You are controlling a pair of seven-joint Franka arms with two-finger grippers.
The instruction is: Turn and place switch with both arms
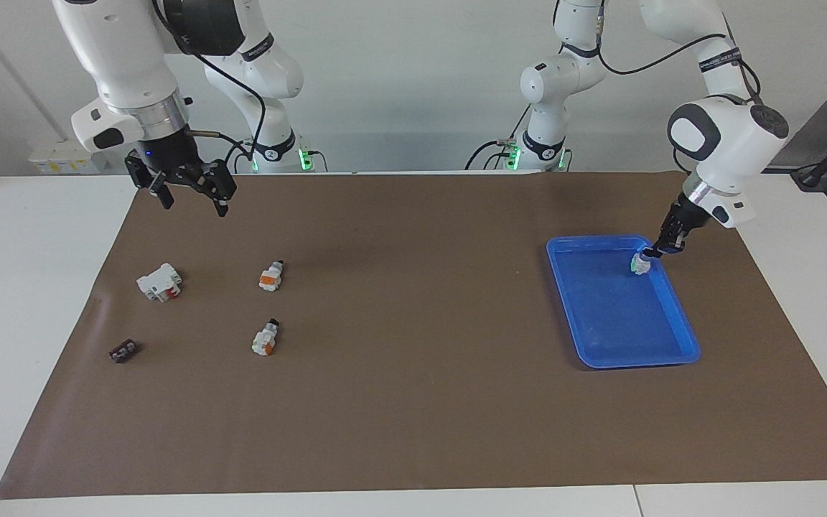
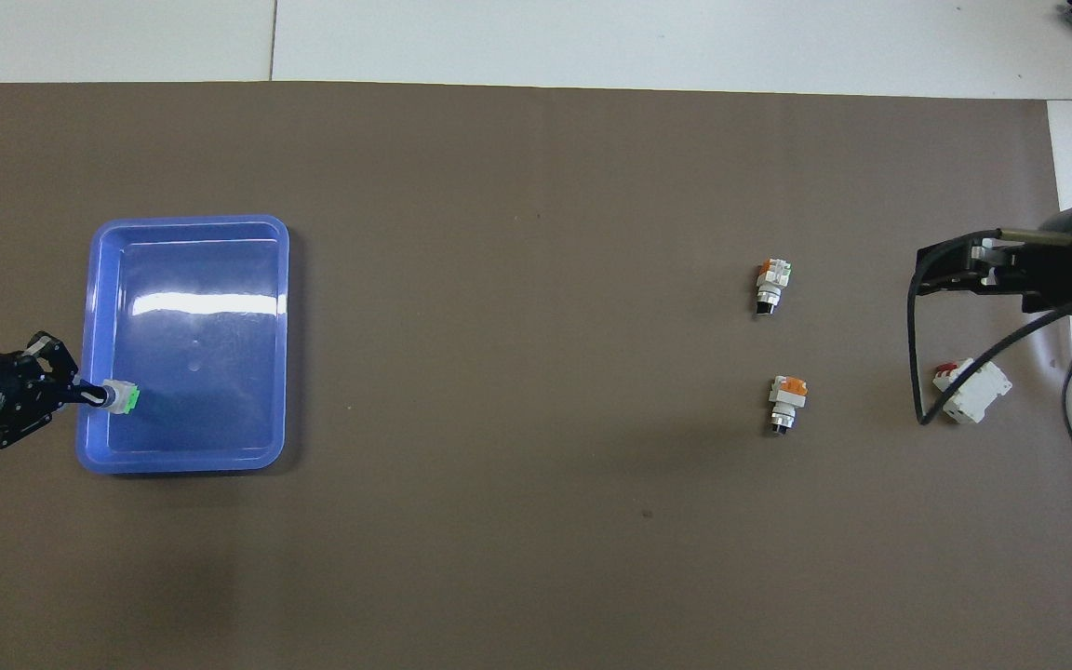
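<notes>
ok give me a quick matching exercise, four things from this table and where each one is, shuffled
Things:
1. green-faced switch
2. black block
3. white block with red
4. right pincer

Places:
A. in the air, open, holding nothing
B. on the mat, farthest from the robots
C. in the left pincer, over the blue tray
D. on the mat, nearer to the robots than the black block

Pairs: 1-C, 2-B, 3-D, 4-A

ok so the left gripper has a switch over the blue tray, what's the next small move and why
Probably lower a little and release. The left gripper is shut on the switch, green face showing, just inside the blue tray at its left edge; whether it touches the floor is unclear. The right gripper hangs open, holding nothing, high above the mat.
</notes>
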